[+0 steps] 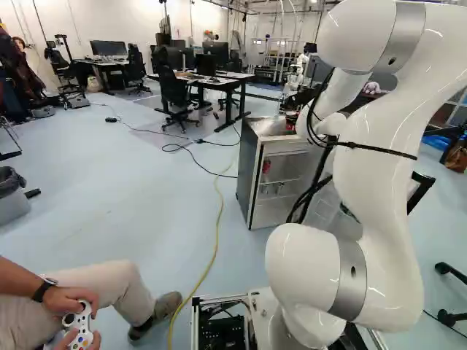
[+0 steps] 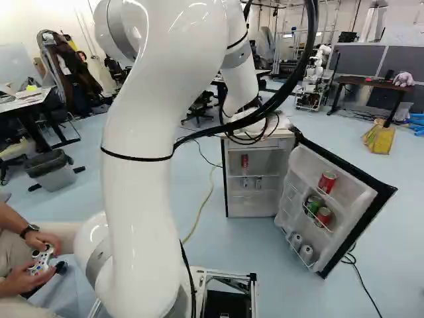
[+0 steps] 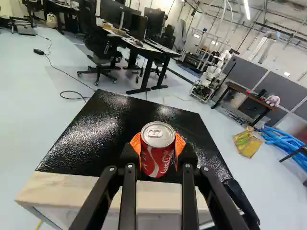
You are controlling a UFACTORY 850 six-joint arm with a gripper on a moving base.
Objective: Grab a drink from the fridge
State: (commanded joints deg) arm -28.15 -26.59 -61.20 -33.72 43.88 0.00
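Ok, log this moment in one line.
gripper: shut on red can | can: over fridge top | fridge door: open | more cans: inside door

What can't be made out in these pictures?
Whether the gripped red can rests on the fridge top: wrist view, underside faces away.
Gripper: right base view, mostly behind arm and cables.
Door cans: left base view, behind the arm.
Labels on silver shelf cans: right base view, too small.

Black chairs (image 1: 174, 89) and desks (image 1: 225, 85) stand on a pale blue floor (image 1: 95, 175).
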